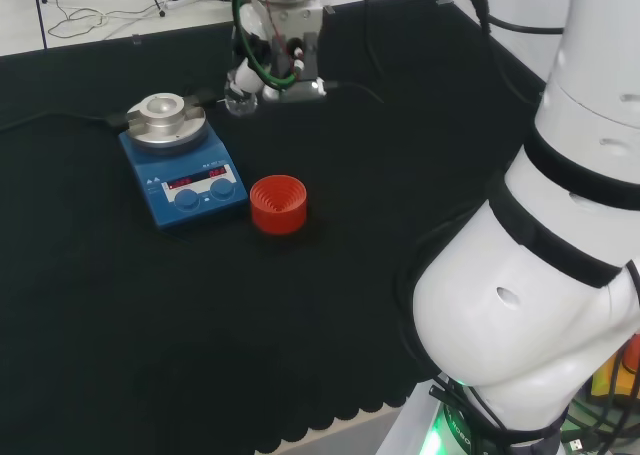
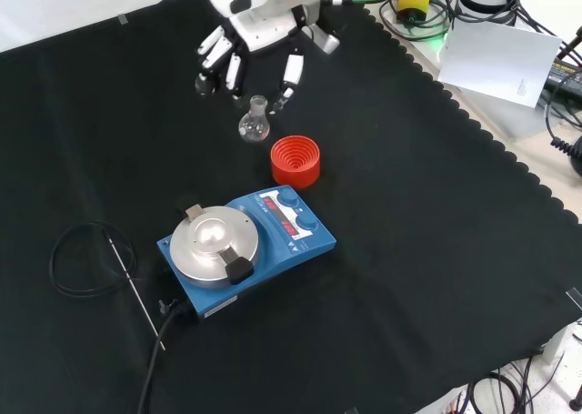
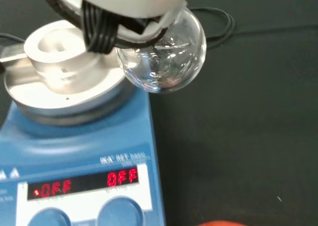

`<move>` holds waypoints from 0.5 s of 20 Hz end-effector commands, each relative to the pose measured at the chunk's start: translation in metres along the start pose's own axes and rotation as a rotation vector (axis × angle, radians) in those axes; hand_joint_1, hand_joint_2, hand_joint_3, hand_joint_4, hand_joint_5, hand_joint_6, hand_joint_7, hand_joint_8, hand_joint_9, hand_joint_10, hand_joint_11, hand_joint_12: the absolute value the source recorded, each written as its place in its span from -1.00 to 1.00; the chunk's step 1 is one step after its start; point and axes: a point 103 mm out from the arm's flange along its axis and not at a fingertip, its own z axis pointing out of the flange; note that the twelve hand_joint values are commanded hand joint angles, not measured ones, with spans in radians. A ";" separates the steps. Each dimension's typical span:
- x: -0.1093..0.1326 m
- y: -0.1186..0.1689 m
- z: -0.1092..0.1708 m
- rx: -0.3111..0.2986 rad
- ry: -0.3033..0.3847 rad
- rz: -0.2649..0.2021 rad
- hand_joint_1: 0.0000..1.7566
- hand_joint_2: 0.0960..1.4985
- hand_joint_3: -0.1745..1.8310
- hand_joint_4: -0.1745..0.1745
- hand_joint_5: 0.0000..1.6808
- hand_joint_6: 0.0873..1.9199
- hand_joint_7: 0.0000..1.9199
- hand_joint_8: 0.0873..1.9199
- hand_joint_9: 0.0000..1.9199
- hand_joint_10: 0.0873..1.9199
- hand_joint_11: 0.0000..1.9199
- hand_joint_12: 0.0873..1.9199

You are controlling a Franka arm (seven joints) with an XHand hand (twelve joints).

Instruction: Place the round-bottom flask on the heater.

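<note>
The round-bottom flask (image 2: 255,123) is gripped at its neck by the robot hand (image 2: 259,32); the heater (image 2: 245,246) is positioned near, below it.

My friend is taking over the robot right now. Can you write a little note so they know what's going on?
Hand: fingers curled round the neck of the round-bottom flask, which hangs in the air.
Heater: blue, its metal top plate bare.
Red ribbed stand: empty, between the flask and the heater in the front view.
Done: flask picked up.
Left: carry it over the plate, set it down, let go.
</note>
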 end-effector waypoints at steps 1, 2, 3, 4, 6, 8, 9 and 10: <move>0.056 0.044 0.003 0.047 -0.030 -0.079 0.27 -0.22 -0.06 0.72 0.41 -0.14 -0.65 -0.38 -0.33 -0.47 -0.57 0.33; 0.061 0.049 0.003 0.050 -0.033 -0.086 0.27 -0.22 -0.06 0.72 0.41 -0.14 -0.65 -0.38 -0.33 -0.47 -0.57 0.33; 0.066 0.054 0.003 0.052 -0.036 -0.094 0.27 -0.22 -0.06 0.71 0.41 -0.14 -0.65 -0.38 -0.33 -0.47 -0.57 0.33; 0.071 0.058 0.003 0.053 -0.040 -0.102 0.27 -0.22 -0.06 0.71 0.41 -0.14 -0.65 -0.38 -0.33 -0.47 -0.57 0.33; 0.080 0.066 0.003 0.054 -0.045 -0.122 0.27 -0.22 -0.06 0.70 0.41 -0.14 -0.65 -0.38 -0.33 -0.47 -0.57 0.33; 0.090 0.074 0.004 0.051 -0.055 -0.138 0.27 -0.22 -0.05 0.69 0.41 -0.13 -0.65 -0.38 -0.33 -0.47 -0.57 0.33; 0.093 0.078 0.004 0.051 -0.061 -0.143 0.27 -0.22 -0.05 0.69 0.41 -0.13 -0.65 -0.38 -0.33 -0.47 -0.57 0.33; 0.097 0.081 0.005 0.049 -0.066 -0.146 0.27 -0.22 -0.05 0.69 0.41 -0.13 -0.65 -0.38 -0.33 -0.47 -0.57 0.33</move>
